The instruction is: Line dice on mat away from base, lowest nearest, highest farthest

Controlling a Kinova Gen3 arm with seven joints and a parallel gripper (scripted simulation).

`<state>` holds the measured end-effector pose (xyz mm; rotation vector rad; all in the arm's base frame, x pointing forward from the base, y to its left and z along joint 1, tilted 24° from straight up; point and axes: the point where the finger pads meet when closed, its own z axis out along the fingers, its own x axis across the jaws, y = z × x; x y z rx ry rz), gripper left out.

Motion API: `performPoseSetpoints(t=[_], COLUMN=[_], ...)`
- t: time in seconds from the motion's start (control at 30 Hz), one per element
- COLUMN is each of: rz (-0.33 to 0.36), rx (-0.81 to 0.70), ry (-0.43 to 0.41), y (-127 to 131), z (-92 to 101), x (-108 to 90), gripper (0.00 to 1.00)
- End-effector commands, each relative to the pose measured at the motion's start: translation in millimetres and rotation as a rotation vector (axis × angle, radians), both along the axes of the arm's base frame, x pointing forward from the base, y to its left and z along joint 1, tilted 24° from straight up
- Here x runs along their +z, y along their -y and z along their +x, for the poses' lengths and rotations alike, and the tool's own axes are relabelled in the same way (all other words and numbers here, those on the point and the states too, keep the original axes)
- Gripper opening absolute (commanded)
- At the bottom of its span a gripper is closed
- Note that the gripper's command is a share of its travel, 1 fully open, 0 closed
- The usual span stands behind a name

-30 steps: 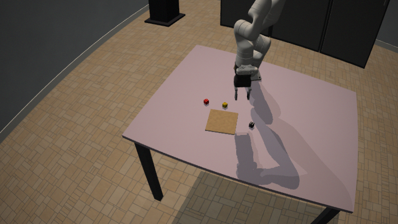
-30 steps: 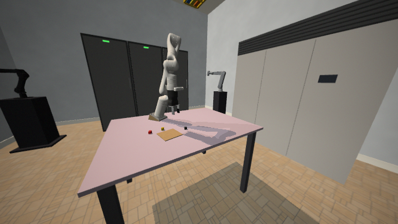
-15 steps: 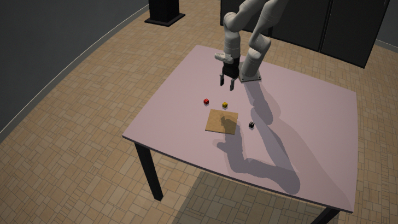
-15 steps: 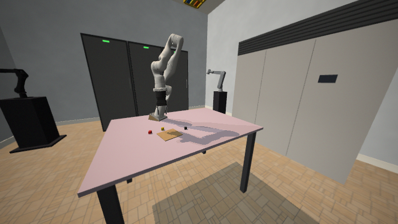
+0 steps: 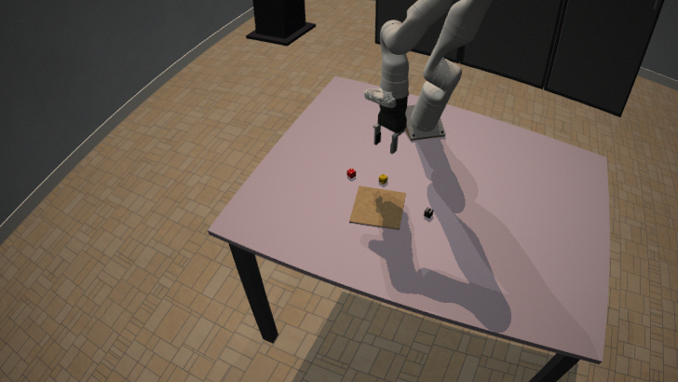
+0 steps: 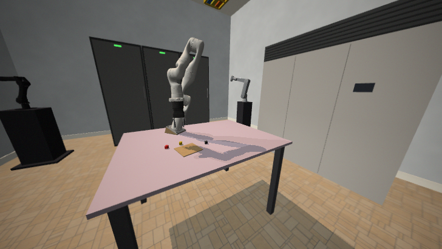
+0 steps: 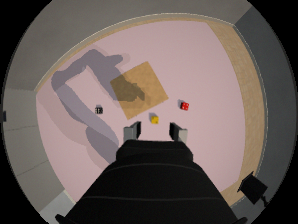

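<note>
Three dice lie on the pink table (image 5: pixel 522 198), all off the brown mat (image 5: pixel 370 201): the red die (image 5: pixel 350 172) and the yellow die (image 5: pixel 383 179) sit just beyond the mat's edge nearest the arm's base, and the black die (image 5: pixel 428 212) sits beside the mat's side edge. The gripper (image 5: pixel 385 144) hangs above the table near the base with its jaws wide open and nothing between them. In the wrist view the yellow die (image 7: pixel 153 119) shows just ahead of the gap between the fingertips, the red die (image 7: pixel 184 106) off to one side and the black die (image 7: pixel 99 110) well off to the other.

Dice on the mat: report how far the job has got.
Done: nothing. The red die, yellow die and black die all sit on the table beside the mat. In hand: the gripper hangs open and empty above them. Left: placing all three in line.
</note>
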<state>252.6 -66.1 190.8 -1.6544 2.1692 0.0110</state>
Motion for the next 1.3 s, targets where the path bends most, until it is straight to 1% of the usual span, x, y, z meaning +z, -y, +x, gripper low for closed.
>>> performPoseSetpoints(t=[0.0,0.37,0.73,1.27], rz=[0.000,0.002,0.017,0.082], rx=[0.000,-0.008,-0.049,-0.234], ry=[0.001,-0.001,-0.012,-0.062], y=[0.3,0.4,1.4,5.4], z=[0.2,0.4,1.1,3.8], x=[0.3,0.1,-0.6,-4.1], gripper=[1.00,1.00,1.00,1.00])
